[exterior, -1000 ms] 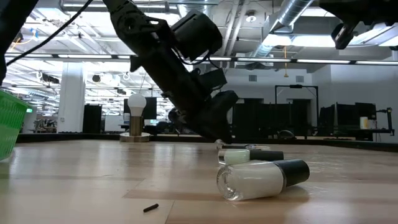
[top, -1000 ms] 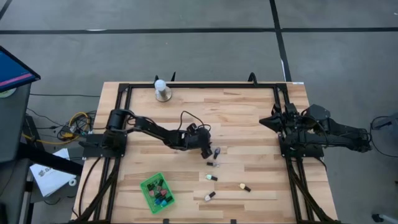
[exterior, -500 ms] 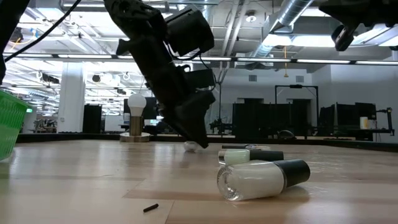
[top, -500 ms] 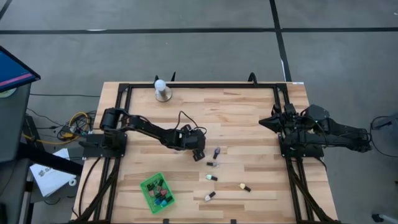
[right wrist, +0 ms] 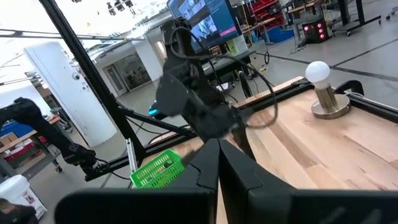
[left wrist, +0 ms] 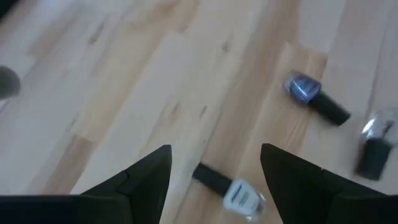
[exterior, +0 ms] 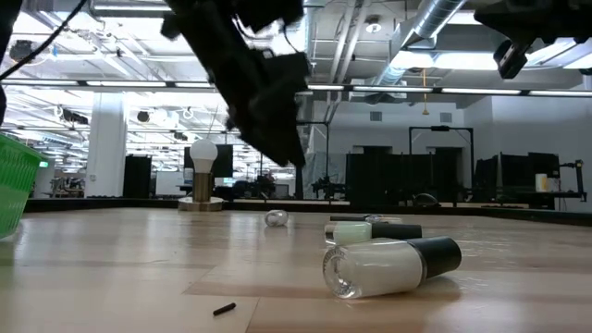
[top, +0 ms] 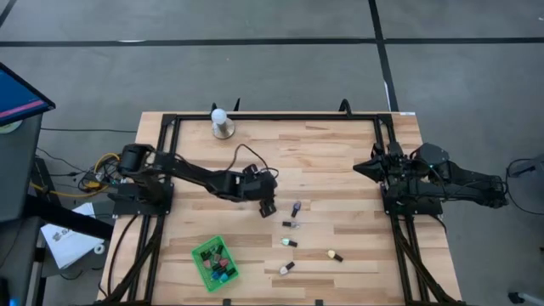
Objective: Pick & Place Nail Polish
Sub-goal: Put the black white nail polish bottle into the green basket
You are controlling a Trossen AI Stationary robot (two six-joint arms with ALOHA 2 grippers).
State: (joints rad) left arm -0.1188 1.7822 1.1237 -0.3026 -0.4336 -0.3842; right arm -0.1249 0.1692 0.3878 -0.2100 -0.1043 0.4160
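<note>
Several nail polish bottles lie on their sides on the wooden table (top: 340,153): a blue one (top: 296,207), a small one (top: 289,225), and paler ones (top: 290,243) (top: 334,255) (top: 286,269) toward the near edge. My left gripper (top: 267,209) hangs open above the table, just left of the blue bottle (left wrist: 314,96). In its wrist view a pale bottle with a dark cap (left wrist: 231,191) lies on the wood below the gap between the fingers, untouched. My right gripper (top: 374,166) rests shut at the right edge, fingers together (right wrist: 219,163).
A green basket (top: 214,261) with several bottles in it stands near the front left. A white ball-topped stand (top: 221,124) is at the far edge. In the low view a white bottle (exterior: 388,264) lies close to the camera, with a small dark scrap (exterior: 223,309) nearby.
My left gripper has risen off the table and drawn back toward the table's left edge, away from the blue bottle, staying open with nothing in it. The bottle below it now lies farther left; the others lie where they were.
</note>
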